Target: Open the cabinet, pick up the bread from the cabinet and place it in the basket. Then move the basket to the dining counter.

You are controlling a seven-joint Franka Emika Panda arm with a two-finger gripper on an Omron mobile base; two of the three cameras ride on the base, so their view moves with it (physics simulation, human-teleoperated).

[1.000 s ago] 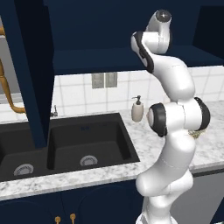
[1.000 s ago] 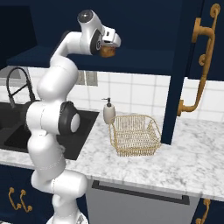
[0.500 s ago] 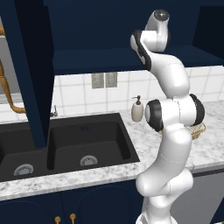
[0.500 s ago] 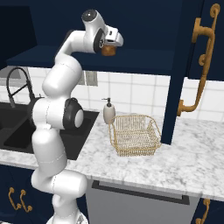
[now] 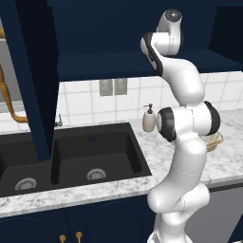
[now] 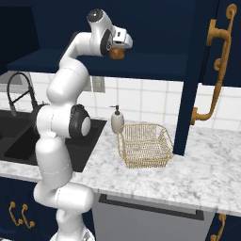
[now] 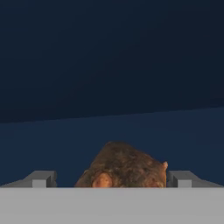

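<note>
Bread sits clamped between the gripper fingers, held just above the front edge of the open cabinet shelf. Likely light, soft and crumbly; the grip across its middle looks right, so go easy on the squeeze. Basket stands below on the worktop, beside the soap dispenser.

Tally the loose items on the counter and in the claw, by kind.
bread, between the claw's fingers: 1
basket, on the counter: 1
soap dispenser, on the counter behind the basket: 1
Total: 3
</note>
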